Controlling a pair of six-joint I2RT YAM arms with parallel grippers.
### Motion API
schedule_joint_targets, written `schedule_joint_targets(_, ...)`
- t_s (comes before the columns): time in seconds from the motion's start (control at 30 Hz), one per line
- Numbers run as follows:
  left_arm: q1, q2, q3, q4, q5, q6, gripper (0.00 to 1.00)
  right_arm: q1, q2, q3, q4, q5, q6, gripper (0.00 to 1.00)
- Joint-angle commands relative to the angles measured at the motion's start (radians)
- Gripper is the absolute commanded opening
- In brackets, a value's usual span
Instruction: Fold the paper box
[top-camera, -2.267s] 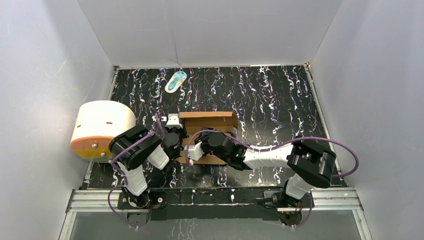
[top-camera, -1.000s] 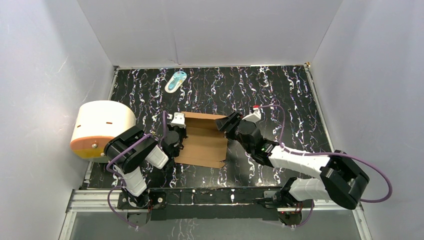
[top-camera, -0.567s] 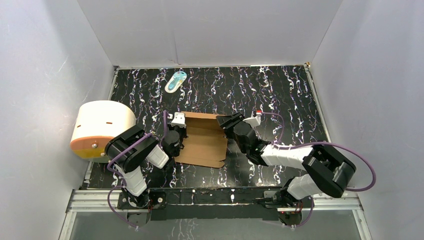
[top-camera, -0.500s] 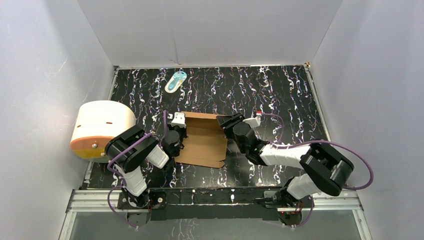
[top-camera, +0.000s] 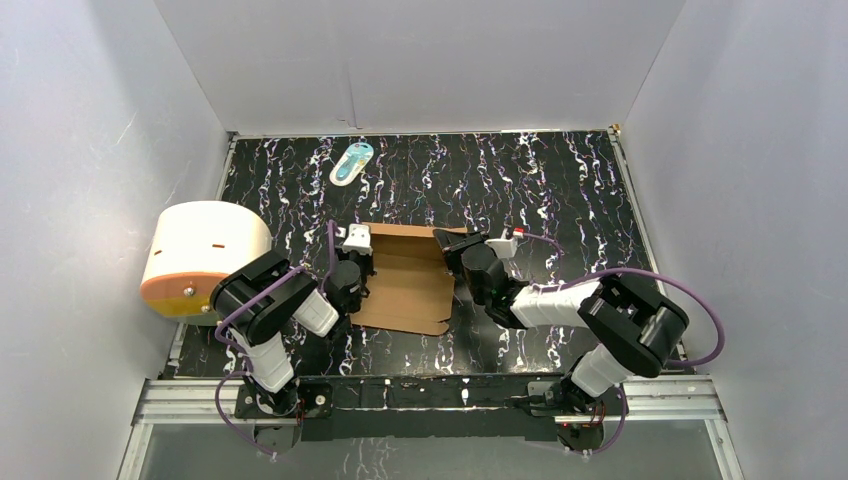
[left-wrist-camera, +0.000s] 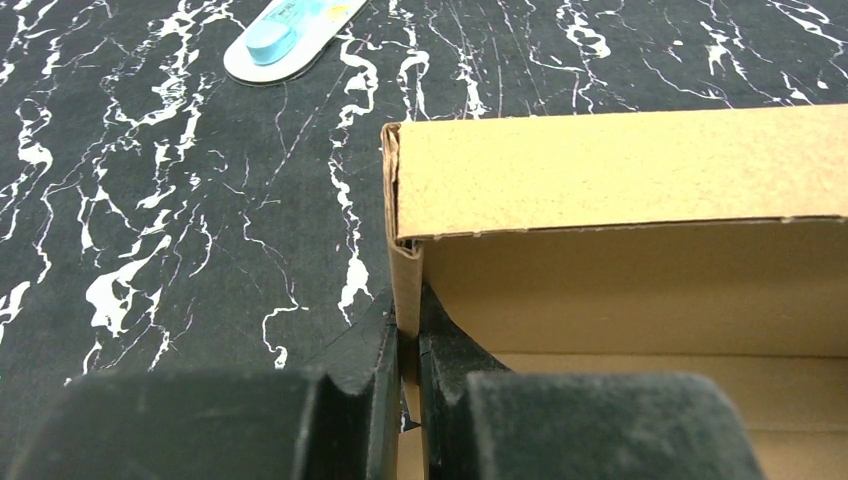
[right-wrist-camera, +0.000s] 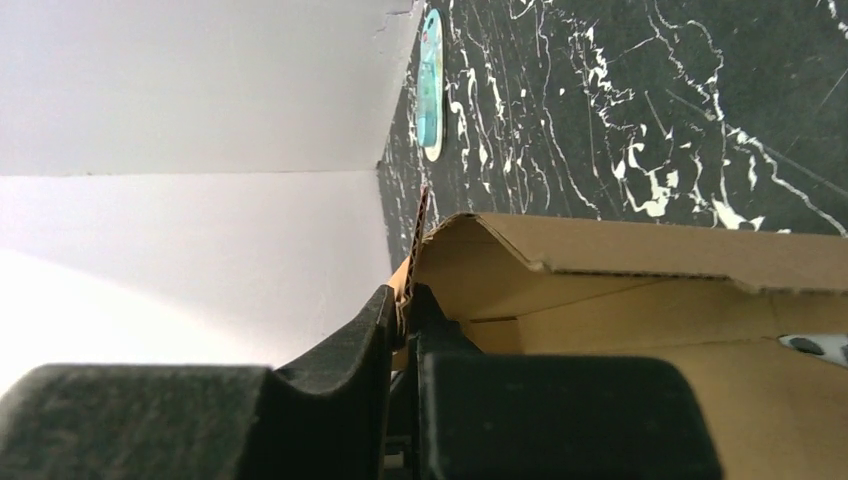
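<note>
Since a second ago the right arm has pulled its elbow in toward its base. The right gripper (top-camera: 447, 246), whose jaws stood apart then, has come together on the right wall of the paper box (top-camera: 405, 288). The left gripper (top-camera: 357, 263) has not shifted and is pinched on the opposite, left wall, so the box sits between the two hands on the black marbled table (top-camera: 560, 190).

From the left wrist, the left gripper (left-wrist-camera: 408, 335) has its two black fingers (left-wrist-camera: 375, 340) pressed together on the thin cardboard of the side wall, right at the far corner. Just past the fingertips the box's far wall (left-wrist-camera: 620, 180) stands upright and runs off to the right. The brown floor of the box lies to the right of the fingers.

From the right wrist, the right gripper (right-wrist-camera: 405, 305) is clamped on a cardboard edge, and a folded wall of the box (right-wrist-camera: 620, 255) stretches away to its right.

A teal-white packet (top-camera: 351, 162) lies well beyond both hands, near the back wall, apart from the box. A white-and-orange cylinder (top-camera: 203, 258) sits outboard of the left arm at the table's left edge, clear of the cardboard.
</note>
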Motion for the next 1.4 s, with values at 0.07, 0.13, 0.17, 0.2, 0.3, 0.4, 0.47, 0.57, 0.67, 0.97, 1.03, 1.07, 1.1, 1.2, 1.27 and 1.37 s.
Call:
schedule_joint_targets(0.07,-0.022,0.03,0.057,-0.02,-0.22,0.046,0.0,0.002,-0.003,0.011,0.055,-0.001,0.055,0.1)
schedule_joint_targets(0.13,-0.033,0.046,0.081,-0.019,-0.306,0.054,0.0,0.01,-0.011,0.016,0.045,-0.002,0.052,0.09)
schedule_joint_targets(0.17,-0.037,0.056,0.096,-0.019,-0.342,0.059,0.0,0.015,-0.015,0.019,0.037,-0.001,0.049,0.09)
schedule_joint_targets(0.2,-0.042,0.067,0.109,-0.019,-0.379,0.066,0.0,0.019,-0.016,0.021,0.031,0.002,0.047,0.09)
schedule_joint_targets(0.3,-0.057,0.102,0.156,-0.019,-0.492,0.092,0.0,0.026,-0.019,0.022,0.027,0.004,0.049,0.08)
schedule_joint_targets(0.4,-0.06,0.127,0.182,-0.02,-0.548,0.091,0.0,0.027,-0.017,0.023,0.026,0.008,0.052,0.08)
schedule_joint_targets(0.47,-0.06,0.138,0.187,-0.022,-0.545,0.084,0.01,0.027,-0.017,0.024,0.021,0.018,0.047,0.09)
schedule_joint_targets(0.57,-0.063,0.15,0.178,-0.025,-0.521,0.058,0.07,0.027,-0.019,0.029,0.012,0.028,0.042,0.09)
schedule_joint_targets(0.67,-0.063,0.134,0.159,-0.027,-0.488,0.034,0.16,0.025,-0.011,0.049,0.01,0.039,-0.01,0.1)
schedule_joint_targets(0.97,-0.067,0.035,0.103,-0.091,-0.417,-0.051,0.39,0.023,0.0,0.05,0.071,0.061,-0.102,0.2)
schedule_joint_targets(1.03,-0.071,0.012,0.093,-0.106,-0.395,-0.062,0.43,0.022,-0.004,0.052,0.066,0.067,-0.108,0.22)
schedule_joint_targets(1.07,-0.076,-0.001,0.087,-0.116,-0.387,-0.066,0.46,0.023,-0.004,0.052,0.064,0.067,-0.108,0.23)
schedule_joint_targets(1.1,-0.081,-0.016,0.081,-0.126,-0.378,-0.071,0.5,0.023,-0.003,0.053,0.063,0.068,-0.108,0.26)
schedule_joint_targets(1.2,-0.096,-0.081,0.059,-0.192,-0.345,-0.107,0.62,0.022,-0.001,0.053,0.064,0.064,-0.113,0.32)
schedule_joint_targets(1.27,-0.103,-0.145,0.04,-0.276,-0.314,-0.154,0.67,0.021,-0.003,0.053,0.068,0.063,-0.122,0.35)
schedule_joint_targets(1.37,-0.105,-0.271,0.0,-0.396,-0.265,-0.236,0.75,0.023,-0.009,0.053,0.069,0.063,-0.134,0.41)
